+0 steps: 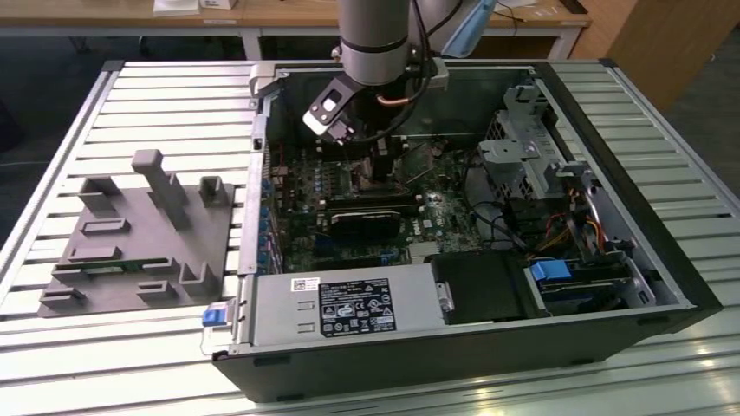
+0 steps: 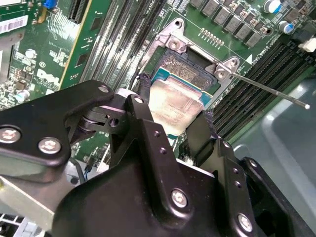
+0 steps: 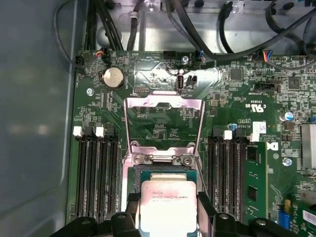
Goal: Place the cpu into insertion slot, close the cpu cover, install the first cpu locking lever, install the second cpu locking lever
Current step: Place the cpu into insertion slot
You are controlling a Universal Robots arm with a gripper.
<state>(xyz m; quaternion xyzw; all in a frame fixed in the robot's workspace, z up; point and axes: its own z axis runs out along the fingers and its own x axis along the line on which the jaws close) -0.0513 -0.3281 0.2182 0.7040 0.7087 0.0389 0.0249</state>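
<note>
Slatted metal worktop (image 1: 116,104), items listed largest first.

Computer case (image 1: 463,360), lying with its side open, centre to the exterior view's right. Contents: green motherboard (image 1: 295,247), silver power unit (image 1: 335,303), cabling.

Grey fixture (image 1: 139,234), on the exterior view's left, close beside the case.

End effector (image 2: 175,101), lowered into the case, fingers closed on two opposite edges of the cpu (image 3: 168,207).

Cpu cover (image 3: 163,102): swung open, bare board showing through its window.

Locking lever (image 2: 271,91): released, angled away from the socket.

Insertion slot (image 2: 190,66): pin field uncovered where it shows. The cpu sits over its near part, and contact cannot be told.

Step in hand, by judgement: the first, placing the cpu. It calls for square alignment with the rim and a level, gentle descent.
</note>
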